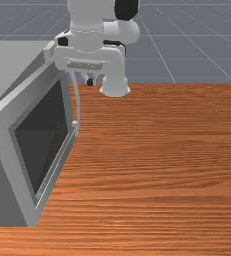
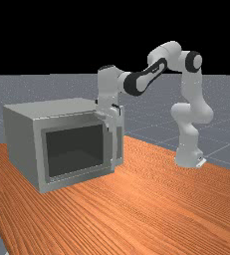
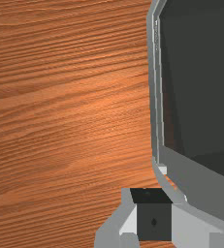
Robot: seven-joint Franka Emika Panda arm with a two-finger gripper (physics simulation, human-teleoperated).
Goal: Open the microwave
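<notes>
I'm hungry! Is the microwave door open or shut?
Open a little: a dark gap shows between the door and microwave, wider toward the handle.

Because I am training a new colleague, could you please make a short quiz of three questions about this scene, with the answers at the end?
1. Fill the gap: In the far view, the microwave stands to the picture's ____ of the arm's base.

2. True or false: The handle on the microwave door is a long, roughly upright bar.

3. Multiple choice: The gripper is nearest to
A) the handle's lower end
B) the handle's upper end
C) the door's bottom edge

Key: 1. left; 2. true; 3. B
</notes>
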